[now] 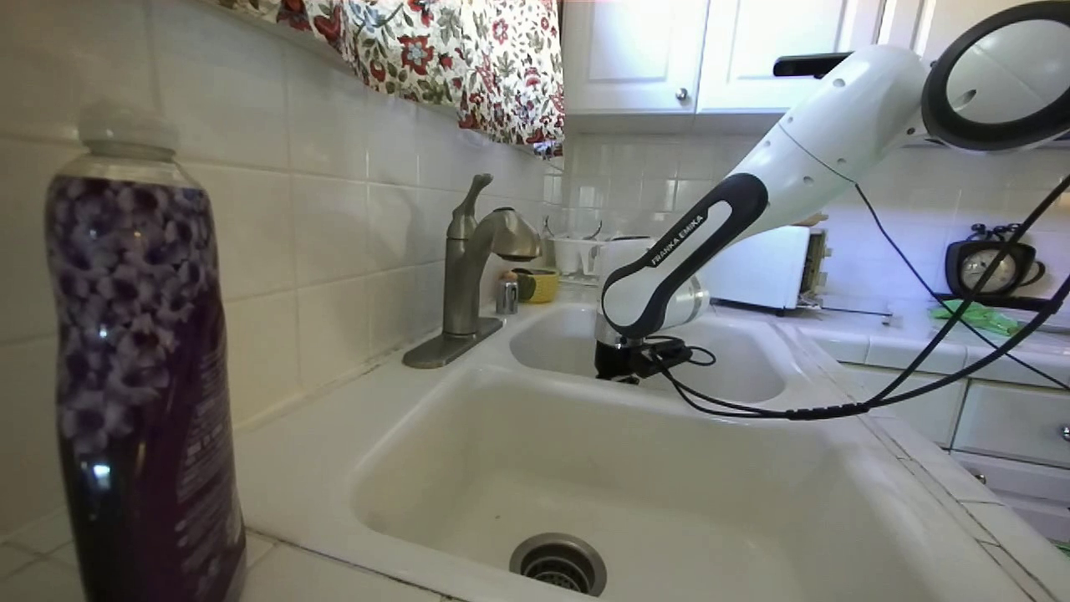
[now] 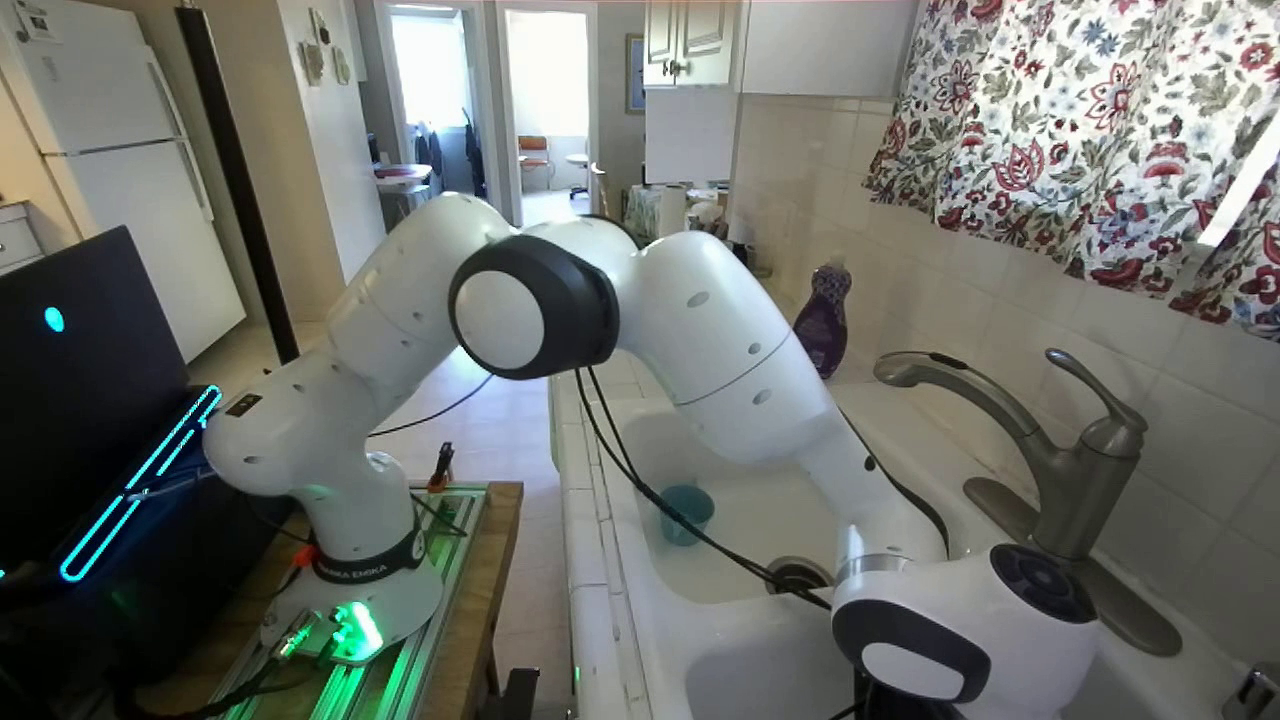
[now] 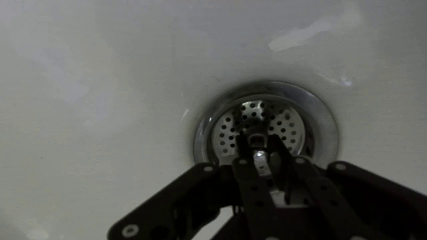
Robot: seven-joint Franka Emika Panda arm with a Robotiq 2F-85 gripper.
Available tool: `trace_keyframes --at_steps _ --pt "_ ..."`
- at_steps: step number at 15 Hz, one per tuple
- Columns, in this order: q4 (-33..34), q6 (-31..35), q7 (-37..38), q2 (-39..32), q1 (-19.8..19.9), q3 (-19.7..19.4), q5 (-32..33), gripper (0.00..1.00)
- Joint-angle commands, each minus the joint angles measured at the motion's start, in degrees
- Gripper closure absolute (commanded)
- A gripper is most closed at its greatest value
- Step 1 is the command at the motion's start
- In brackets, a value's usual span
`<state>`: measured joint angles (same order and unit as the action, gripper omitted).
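My gripper (image 3: 257, 137) reaches down over the sink drain in the wrist view. Its two dark fingers are close together on either side of the small knob (image 3: 257, 140) of a perforated metal drain strainer (image 3: 228, 131). No gap shows between the fingers and the knob. The strainer lies within the metal drain ring (image 3: 325, 133); whether it is lifted at all I cannot tell. In an exterior view the gripper (image 1: 617, 376) is lowered into the far basin (image 1: 744, 355), its fingertips hidden by the divider. In the exterior view from above the basins, the gripper's fingers are out of view.
A metal faucet (image 1: 462, 276) stands beside the basins, close to the arm. A purple bottle (image 1: 142, 376) stands on the counter, also visible in an exterior view (image 2: 825, 320). A blue cup (image 2: 687, 515) is in the neighbouring basin. Black cables (image 1: 823, 411) hang across the sink.
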<state>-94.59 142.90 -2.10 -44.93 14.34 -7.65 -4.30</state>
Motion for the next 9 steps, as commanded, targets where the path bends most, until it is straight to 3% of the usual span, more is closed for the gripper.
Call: trace_keyframes --at_steps 1,9 --pt "-1.2 2.7 -1.4 0.0 1.1 1.3 -0.5 0.95" --pt "-1.4 5.4 -2.0 -0.8 2.2 2.9 -1.1 0.95"
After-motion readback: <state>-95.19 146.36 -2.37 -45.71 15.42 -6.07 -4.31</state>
